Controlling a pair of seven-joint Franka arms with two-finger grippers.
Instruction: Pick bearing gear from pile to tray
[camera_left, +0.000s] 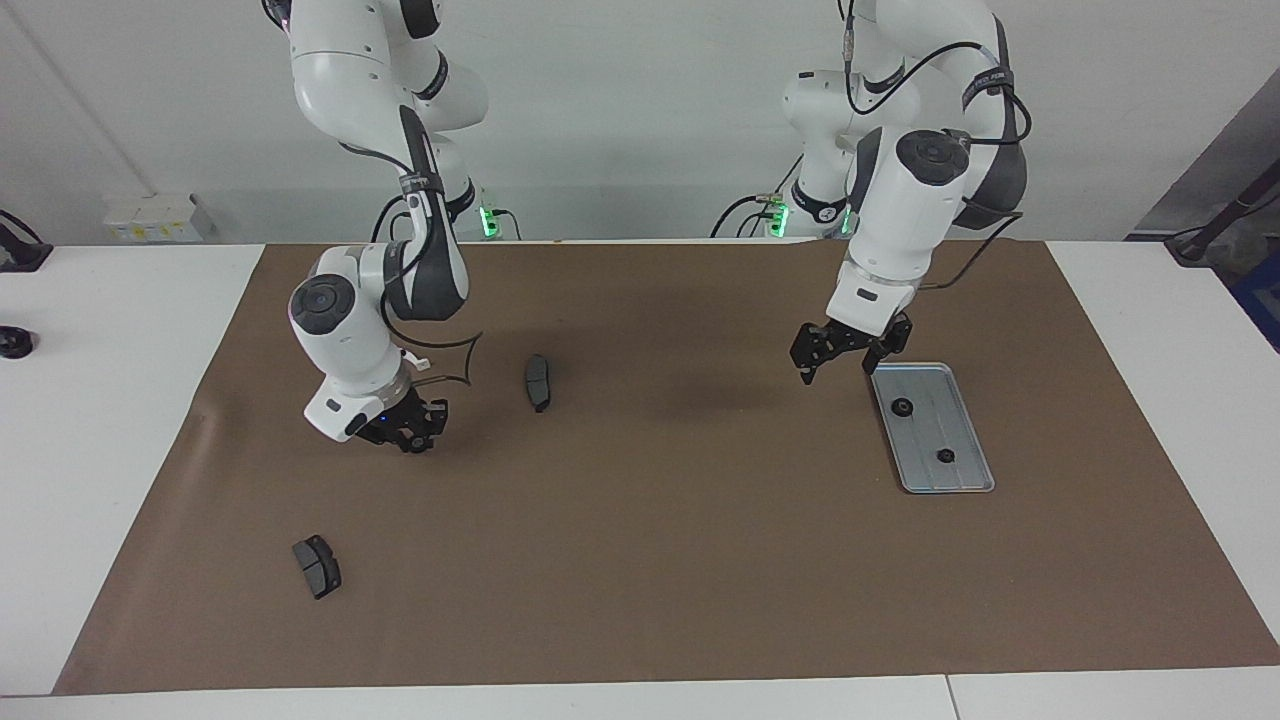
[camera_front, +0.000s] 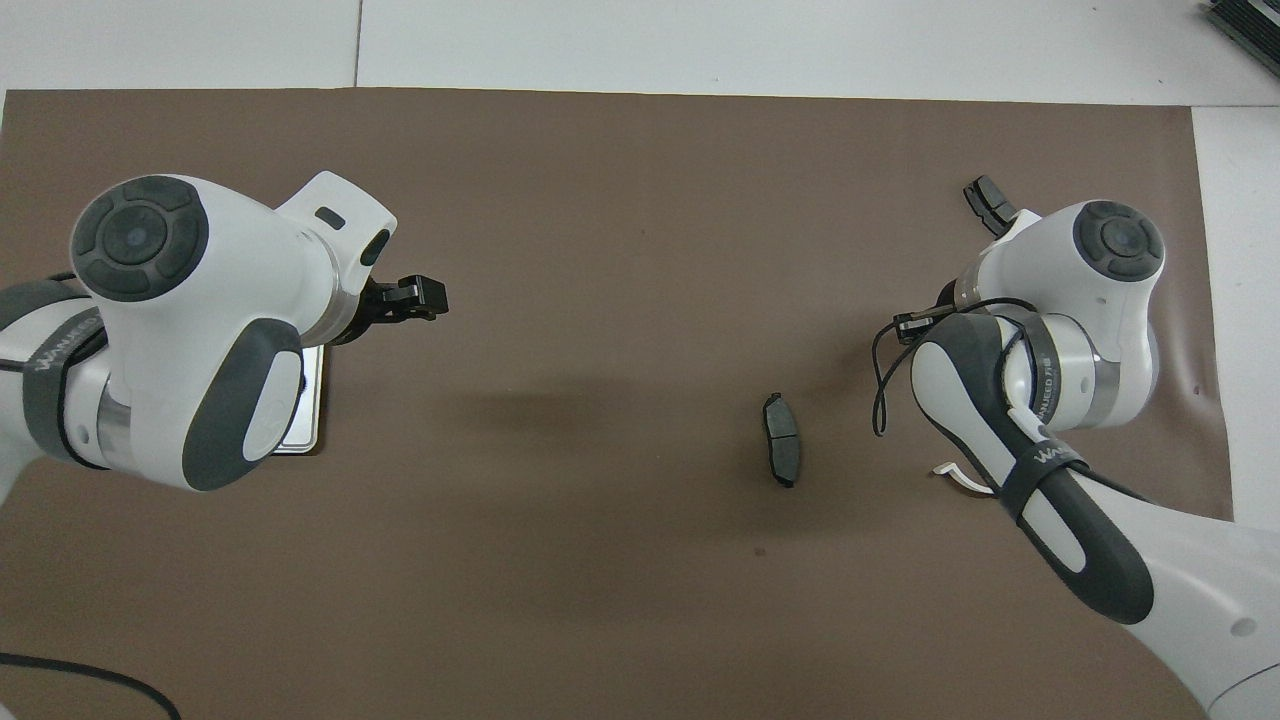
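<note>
Silver ridged tray (camera_left: 975, 470) flat on mat, two black gears (camera_left: 902, 407) inside, apart

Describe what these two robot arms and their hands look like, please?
Both arms are glossy white with rounded segments, dark grey joint caps and dark grey panels. Thin black cables loop along them, and grey bands carry white lettering. Green lights glow at the bases. The left hand and right hand are small, black and two-fingered.

Overhead view: the left arm covers most of the tray (camera_front: 300, 440), and the right arm hides its own tool. The far brake pad (camera_front: 990, 205) shows only partly.
</note>
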